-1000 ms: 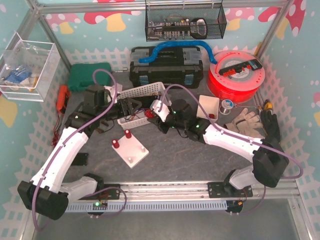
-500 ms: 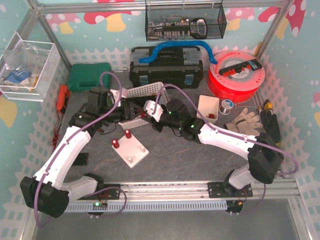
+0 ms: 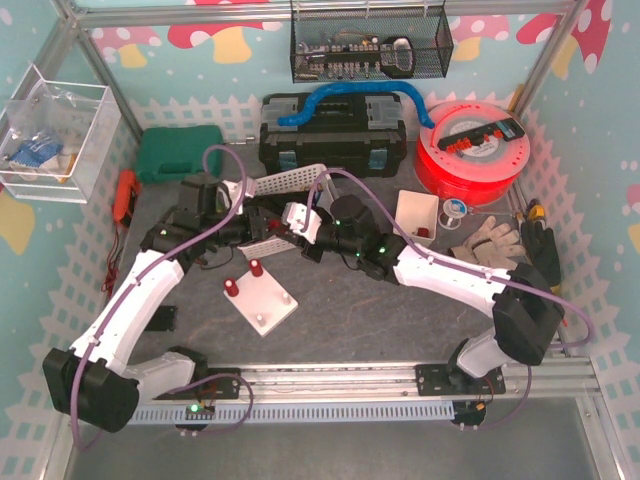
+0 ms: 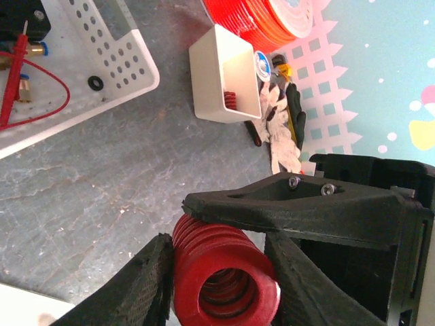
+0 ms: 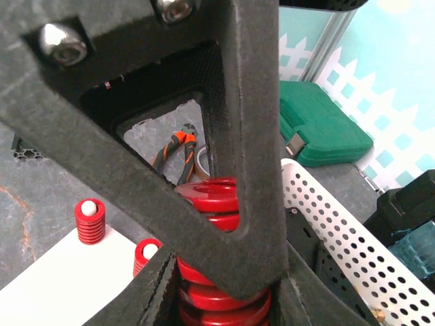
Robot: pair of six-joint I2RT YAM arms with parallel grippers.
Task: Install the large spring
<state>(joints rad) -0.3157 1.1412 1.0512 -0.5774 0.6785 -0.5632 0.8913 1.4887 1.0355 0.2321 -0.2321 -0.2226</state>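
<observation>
Workshop bench with a toolbox (image 3: pixel 333 135), filament spool (image 3: pixel 470 152), pliers (image 5: pixel 171 151)

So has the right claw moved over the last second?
Yes. The right claw has shifted left, farther from the white bin.

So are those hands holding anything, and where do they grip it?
The left hand and right hand each pinch a red spring by its coiled sides; whether it's one shared spring can't be told.
</observation>
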